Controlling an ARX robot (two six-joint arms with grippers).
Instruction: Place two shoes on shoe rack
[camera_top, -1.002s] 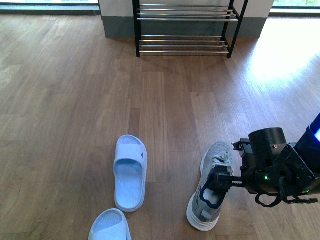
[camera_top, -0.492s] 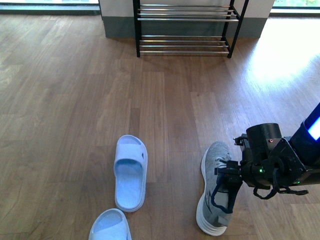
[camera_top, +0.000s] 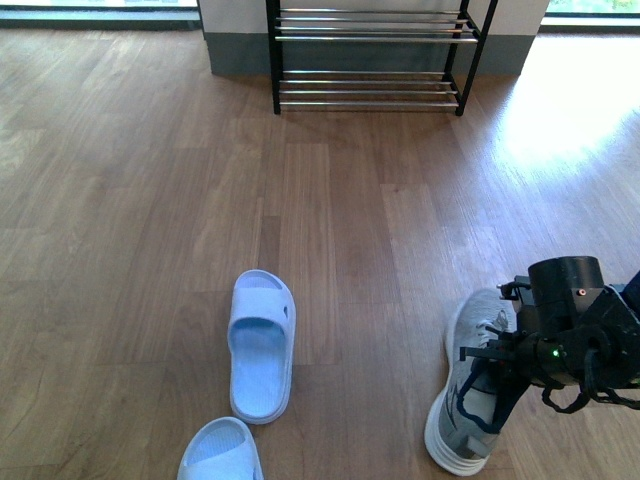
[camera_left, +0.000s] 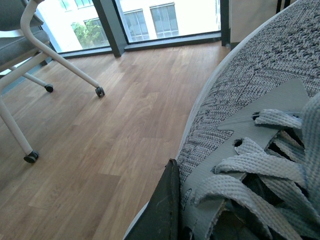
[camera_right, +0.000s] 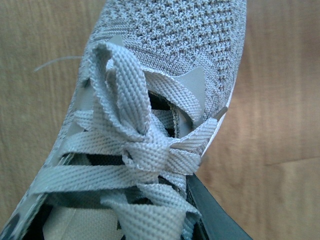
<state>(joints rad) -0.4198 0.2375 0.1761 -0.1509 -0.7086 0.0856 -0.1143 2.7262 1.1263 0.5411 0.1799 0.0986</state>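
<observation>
My left wrist camera is filled only on the right by a grey knit sneaker (camera_left: 260, 115). One dark finger (camera_left: 167, 205) of the left gripper (camera_left: 195, 227) lies against its side by the laces, and that gripper is shut. On the floor at left lie the two light-blue slides (camera_top: 261, 345), untouched and well short of the shoe rack (camera_top: 372, 55) at the far wall. At right, the right gripper (camera_top: 485, 362) is clamped on the collar of the other sneaker (camera_top: 462, 425), which sits tilted with its toe toward the rack. I cannot tell if its heel touches the floor. I judge the collar hold leaves the sole free for the bars. That arm is low and close in, wrist bent over the shoe.
</observation>
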